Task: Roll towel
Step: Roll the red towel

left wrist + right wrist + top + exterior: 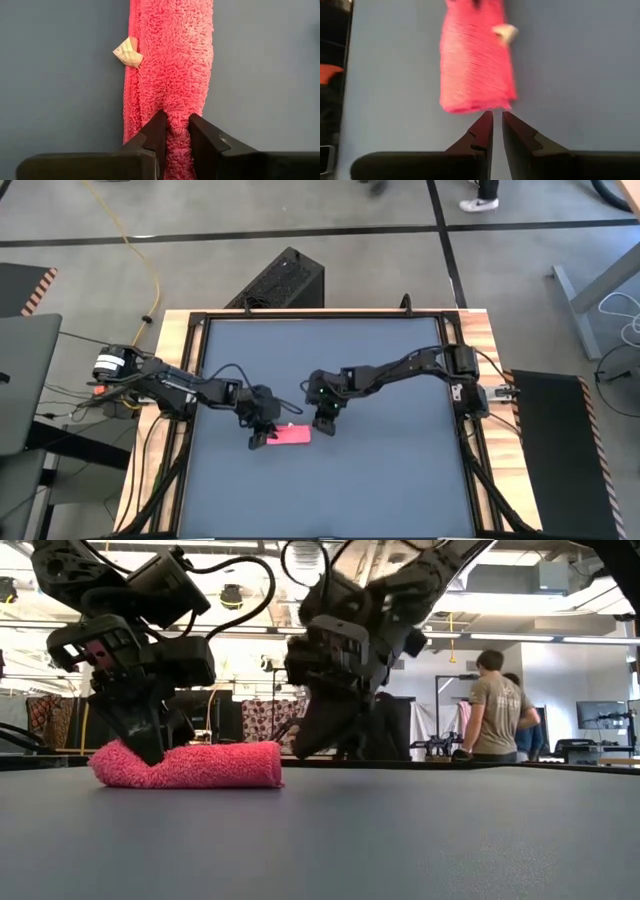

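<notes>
The towel (292,434) is a pink-red fluffy cloth, rolled into a short narrow roll that lies on the dark table mat (380,480) near the middle. It also shows in the low view (200,765). A small white tag (128,53) sticks out of its side. My left gripper (264,436) stands over the roll's left end and is shut on it. My right gripper (325,423) is shut and empty, its tips (497,119) just off the roll's right end (477,106), and I cannot tell whether they touch it. My left gripper pinches the towel roll's left end (177,117) between its two fingers (156,131), with a ridge of the fluffy cloth in the narrow gap. The fingers come from above, pointing down. The roll is dented there (150,762) and lies on the table.
The wooden table frame (175,340) runs around the mat. A black box (285,280) stands on the floor beyond the far edge. People (495,705) stand in the room behind the table. Bare mat lies toward the near edge (400,840).
</notes>
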### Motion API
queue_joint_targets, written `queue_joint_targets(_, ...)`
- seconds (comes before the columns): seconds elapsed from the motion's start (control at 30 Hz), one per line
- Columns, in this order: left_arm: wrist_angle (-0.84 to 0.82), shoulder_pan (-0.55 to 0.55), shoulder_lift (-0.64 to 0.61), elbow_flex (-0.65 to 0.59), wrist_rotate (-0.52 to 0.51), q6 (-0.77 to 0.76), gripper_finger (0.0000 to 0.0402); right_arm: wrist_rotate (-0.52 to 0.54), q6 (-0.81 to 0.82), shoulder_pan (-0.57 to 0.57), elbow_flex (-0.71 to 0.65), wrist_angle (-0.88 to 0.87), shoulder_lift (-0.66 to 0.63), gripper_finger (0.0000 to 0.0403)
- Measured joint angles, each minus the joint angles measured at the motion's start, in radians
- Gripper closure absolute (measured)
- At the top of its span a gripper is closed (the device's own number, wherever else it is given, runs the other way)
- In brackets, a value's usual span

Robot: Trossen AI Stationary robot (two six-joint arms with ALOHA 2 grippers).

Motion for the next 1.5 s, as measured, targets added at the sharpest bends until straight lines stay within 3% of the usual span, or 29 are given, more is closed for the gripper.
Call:
queue_joint_targets(0.17,-0.008,0.029,0.000,-0.001,0.038,-0.001,0.0344,0.108,-0.070,0.089,0.001,0.113,-0.018,0.0334)
queue_joint_targets(0.33,-0.028,0.053,0.000,-0.001,0.053,-0.002,0.0344,0.290,-0.108,0.158,0.001,0.208,-0.018,0.0337)
queue_joint_targets(0.5,-0.031,0.069,0.000,-0.001,0.088,-0.002,0.0344,0.351,-0.119,0.172,0.003,0.303,0.006,0.0348)
queue_joint_targets(0.83,-0.033,0.072,0.000,-0.001,0.151,-0.029,0.0345,0.340,-0.041,0.134,0.003,0.332,0.103,0.0383)
queue_joint_targets(1.07,-0.032,0.083,0.001,-0.001,0.157,-0.041,0.0345,0.332,-0.013,0.116,0.006,0.344,0.146,0.0379)
queue_joint_targets(1.5,-0.100,0.178,-0.058,-0.001,0.371,0.036,0.0345,0.331,-0.013,0.114,0.006,0.303,0.146,0.0381)
